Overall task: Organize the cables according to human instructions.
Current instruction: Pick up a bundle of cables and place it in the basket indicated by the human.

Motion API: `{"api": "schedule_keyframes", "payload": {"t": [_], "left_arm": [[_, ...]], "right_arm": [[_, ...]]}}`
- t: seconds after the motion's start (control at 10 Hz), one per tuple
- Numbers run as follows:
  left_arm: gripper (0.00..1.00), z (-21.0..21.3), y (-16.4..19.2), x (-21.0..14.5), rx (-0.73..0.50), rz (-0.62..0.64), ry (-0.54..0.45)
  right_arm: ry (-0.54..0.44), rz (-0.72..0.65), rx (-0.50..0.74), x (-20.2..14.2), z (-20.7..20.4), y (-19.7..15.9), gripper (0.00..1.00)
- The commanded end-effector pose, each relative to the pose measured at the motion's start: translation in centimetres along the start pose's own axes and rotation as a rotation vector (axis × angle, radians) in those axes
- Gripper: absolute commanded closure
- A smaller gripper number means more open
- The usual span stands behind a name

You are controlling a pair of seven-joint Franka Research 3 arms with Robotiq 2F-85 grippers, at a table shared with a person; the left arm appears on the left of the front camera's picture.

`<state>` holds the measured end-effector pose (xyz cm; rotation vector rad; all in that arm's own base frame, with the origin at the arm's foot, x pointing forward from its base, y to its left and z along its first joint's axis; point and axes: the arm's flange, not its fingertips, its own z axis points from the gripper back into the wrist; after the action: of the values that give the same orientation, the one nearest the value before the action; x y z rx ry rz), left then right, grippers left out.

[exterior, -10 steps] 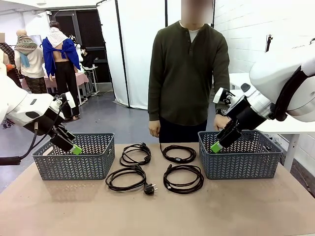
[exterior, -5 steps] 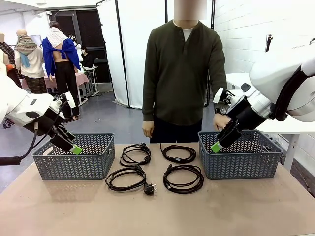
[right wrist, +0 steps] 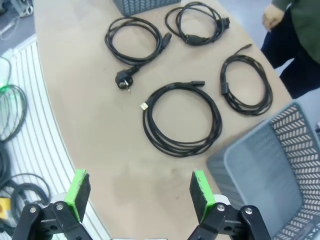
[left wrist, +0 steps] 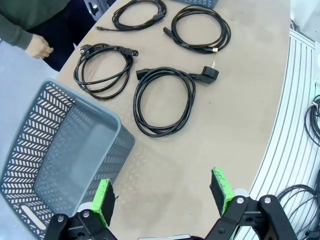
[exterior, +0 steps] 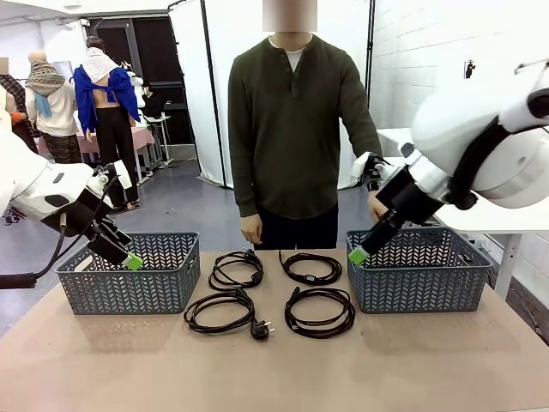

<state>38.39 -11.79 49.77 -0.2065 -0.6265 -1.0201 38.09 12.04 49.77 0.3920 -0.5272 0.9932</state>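
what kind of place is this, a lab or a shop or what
Most likely a robotics lab or test room: white robot arms flank a table holding coiled cables and grey baskets, and white partition screens stand behind the person.

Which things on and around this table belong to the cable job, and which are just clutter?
Job: far-left cable, far-right cable, near-left cable, near-right cable, left basket, right basket, person.
Clutter: stray wiring off to the side, white screen.
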Motion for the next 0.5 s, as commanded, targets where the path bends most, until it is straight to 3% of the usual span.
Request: {"api": "schedule_keyframes", "payload": {"t": [0.0, 0.4], "left_arm": [[0.00, -0.1, 0.3, -0.3, -0.018, -0.009, -0.010], [0.00, -0.1, 0.3, -0.3, -0.018, -0.009, -0.010]], "right_arm": [[0.025, -0.158, -0.006, 2.9, -1.4, 0.5, 0.00], [0.097, -0.388, -0.036, 7.7, -5.2, 1.4, 0.00]]}}
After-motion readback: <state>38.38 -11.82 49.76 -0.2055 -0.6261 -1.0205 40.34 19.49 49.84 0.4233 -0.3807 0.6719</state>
